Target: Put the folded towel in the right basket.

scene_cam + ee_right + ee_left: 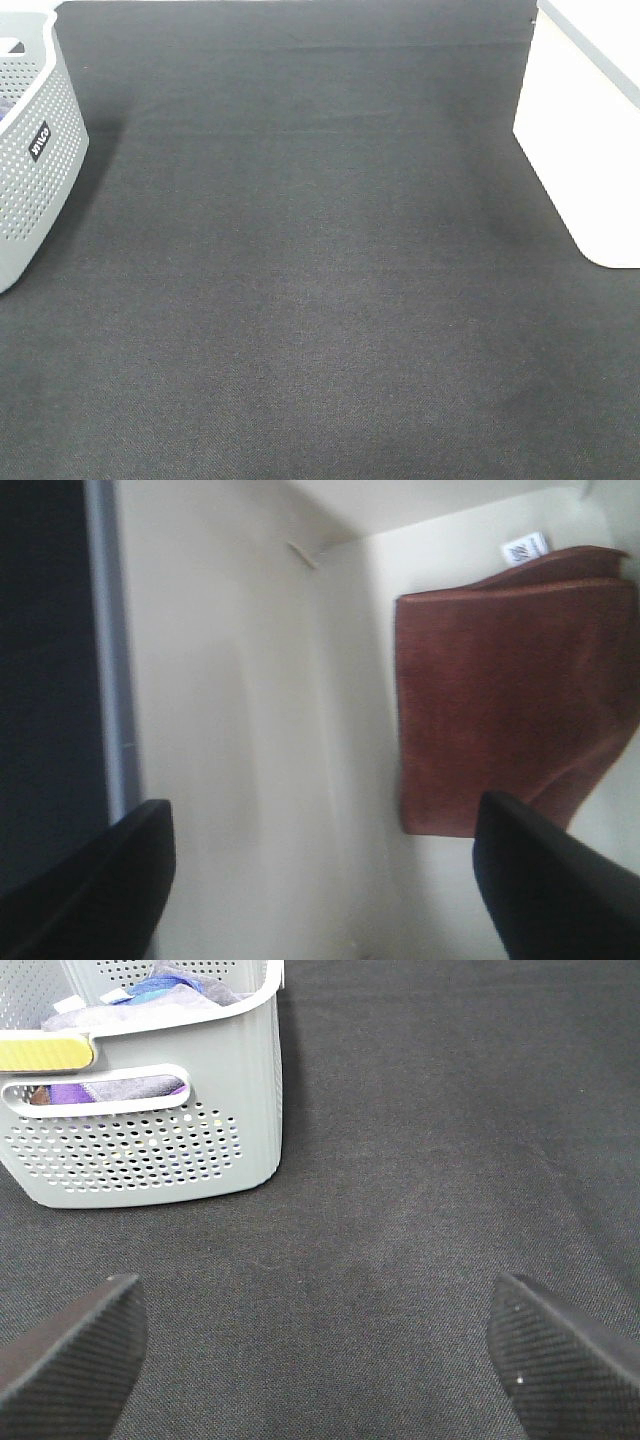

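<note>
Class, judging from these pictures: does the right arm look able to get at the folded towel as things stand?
Probably yes. The right gripper is open over the white basket, and the folded towel lies uncovered inside, near a corner. The close walls might make the grasp tight.

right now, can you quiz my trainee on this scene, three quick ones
1. True or false: the towel lies inside the white basket.
2. Which does the left hand face? A) grey basket B) white basket C) towel
3. Fill in: the right hand holds nothing and is ____.
Key: 1 true; 2 A; 3 open.
</note>
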`<state>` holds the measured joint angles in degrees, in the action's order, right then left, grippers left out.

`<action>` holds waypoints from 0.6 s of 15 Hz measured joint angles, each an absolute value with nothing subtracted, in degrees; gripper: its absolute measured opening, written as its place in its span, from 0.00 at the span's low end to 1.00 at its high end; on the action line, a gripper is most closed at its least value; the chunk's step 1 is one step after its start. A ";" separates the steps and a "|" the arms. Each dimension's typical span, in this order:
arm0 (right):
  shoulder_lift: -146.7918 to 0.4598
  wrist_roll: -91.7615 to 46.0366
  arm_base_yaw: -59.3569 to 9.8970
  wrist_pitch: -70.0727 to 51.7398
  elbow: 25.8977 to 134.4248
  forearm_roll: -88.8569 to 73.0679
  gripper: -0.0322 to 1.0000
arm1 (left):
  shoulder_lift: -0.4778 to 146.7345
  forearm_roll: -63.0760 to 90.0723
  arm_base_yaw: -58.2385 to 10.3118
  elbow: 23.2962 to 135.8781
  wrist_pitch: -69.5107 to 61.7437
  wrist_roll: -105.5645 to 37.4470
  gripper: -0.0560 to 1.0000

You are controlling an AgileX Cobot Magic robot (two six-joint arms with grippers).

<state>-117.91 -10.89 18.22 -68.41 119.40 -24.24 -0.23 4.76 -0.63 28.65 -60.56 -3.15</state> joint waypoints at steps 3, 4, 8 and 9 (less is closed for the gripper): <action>-113.27 -10.43 13.92 -69.39 119.40 -24.06 0.79 | -0.23 4.76 -0.63 28.65 -60.56 -3.15 0.88; -111.96 -10.31 12.55 -69.44 119.40 -22.86 0.79 | -0.23 4.76 -0.63 28.65 -60.56 -3.15 0.88; -102.10 -9.45 7.45 -69.56 113.16 -17.76 0.79 | -0.23 4.76 -0.63 28.65 -60.56 -3.15 0.88; -98.78 -9.45 7.22 -69.56 110.18 -17.07 0.79 | -0.23 4.76 -0.63 28.65 -60.56 -3.15 0.88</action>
<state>-98.78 -9.45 7.22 -69.56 110.18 -17.07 -0.23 4.76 -0.63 28.65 -60.56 -3.15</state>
